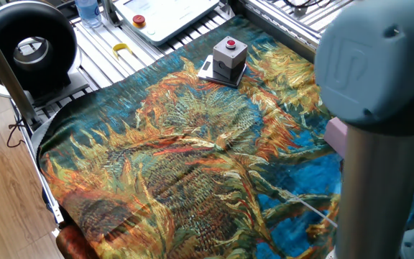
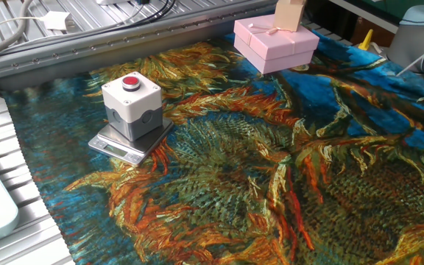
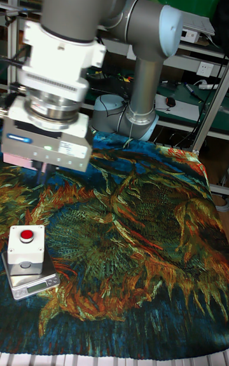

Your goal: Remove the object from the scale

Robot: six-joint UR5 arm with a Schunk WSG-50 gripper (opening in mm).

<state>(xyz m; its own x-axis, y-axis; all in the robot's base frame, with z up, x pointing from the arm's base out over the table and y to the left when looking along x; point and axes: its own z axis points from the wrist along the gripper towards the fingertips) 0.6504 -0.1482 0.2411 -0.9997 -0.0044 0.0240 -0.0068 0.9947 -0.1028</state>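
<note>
Even, bright indoor light; shadows soft and faint.
The arm (image 1: pixel 369 108) looms large and blurred at the right of one fixed view; in the tall fixed view its wrist (image 3: pixel 57 86) is soft and slightly washed out, while the patterned cloth (image 2: pixel 271 169) stays sharp.

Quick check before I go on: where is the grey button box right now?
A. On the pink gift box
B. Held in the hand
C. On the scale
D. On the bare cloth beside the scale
C: the grey button box sits squarely on the scale, with nothing gripping it.
</note>
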